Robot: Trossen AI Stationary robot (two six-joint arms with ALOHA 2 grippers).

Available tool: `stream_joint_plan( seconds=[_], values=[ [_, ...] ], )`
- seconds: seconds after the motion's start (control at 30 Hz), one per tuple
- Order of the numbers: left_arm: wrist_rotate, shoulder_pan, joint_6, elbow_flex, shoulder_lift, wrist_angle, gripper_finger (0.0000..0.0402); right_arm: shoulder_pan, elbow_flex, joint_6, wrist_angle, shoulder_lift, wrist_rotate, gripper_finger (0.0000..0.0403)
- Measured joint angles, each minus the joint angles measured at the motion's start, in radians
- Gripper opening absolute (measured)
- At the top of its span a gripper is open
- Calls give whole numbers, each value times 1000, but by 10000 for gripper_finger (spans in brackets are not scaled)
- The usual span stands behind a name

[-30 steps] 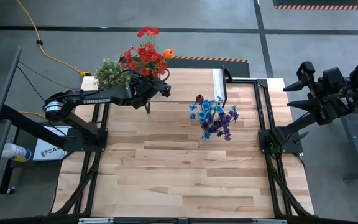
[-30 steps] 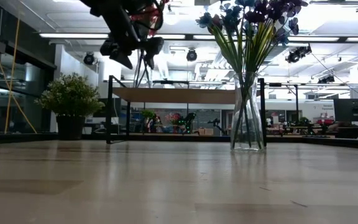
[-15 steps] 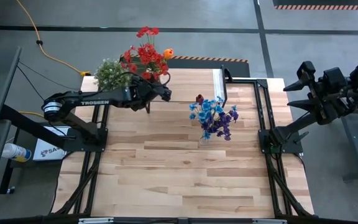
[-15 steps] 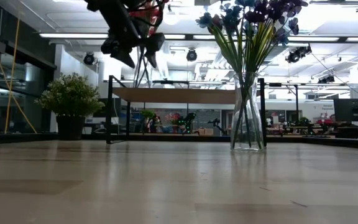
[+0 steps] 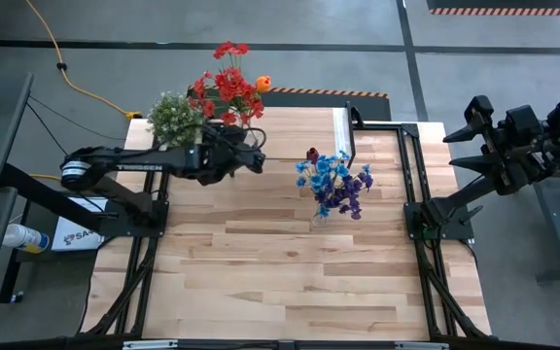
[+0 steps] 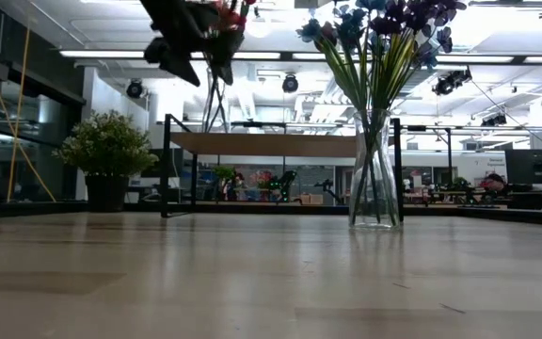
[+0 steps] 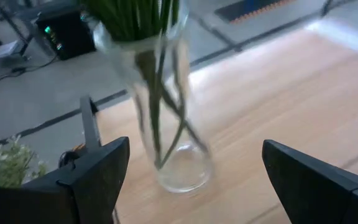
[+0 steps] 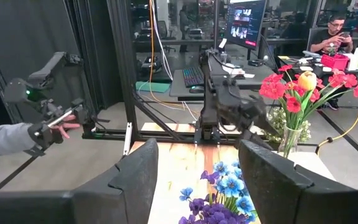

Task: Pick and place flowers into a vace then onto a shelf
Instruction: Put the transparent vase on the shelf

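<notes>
We are viewing table (image 5: 261,272) from above. Shelf (image 5: 299,131) is standing at far edge. Left gripper (image 5: 257,158) is hovering over shelf's near edge, jaws standing wide, gripping nothing. Glass vase (image 7: 166,124) of red flowers (image 5: 224,89) with orange tulip (image 5: 263,84) is sitting on shelf, just ahead of open jaws, apart from both fingers. Second vase (image 6: 374,174) is holding blue and purple flowers (image 5: 336,183) mid-table. Right gripper (image 5: 474,131) is waiting off table's right side, fingers parted, empty. Potted plant (image 5: 173,117) is sitting at shelf's left.
</notes>
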Motion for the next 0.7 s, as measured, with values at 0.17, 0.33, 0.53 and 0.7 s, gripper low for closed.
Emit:
stream_joint_plan(
  seconds=[0.17,0.33,0.53,0.7],
  values=[
    [9,-65,-22,1,-67,-28,399,0,0,1,0,0,0,209],
    [38,-171,-24,2,-152,-35,400,0,0,0,-2,0,-3,212],
    [69,-304,-29,2,-224,-6,397,0,0,0,-2,0,-55,211],
    [84,-409,-29,1,-258,-11,397,0,0,31,-2,0,-100,210]
  ],
)
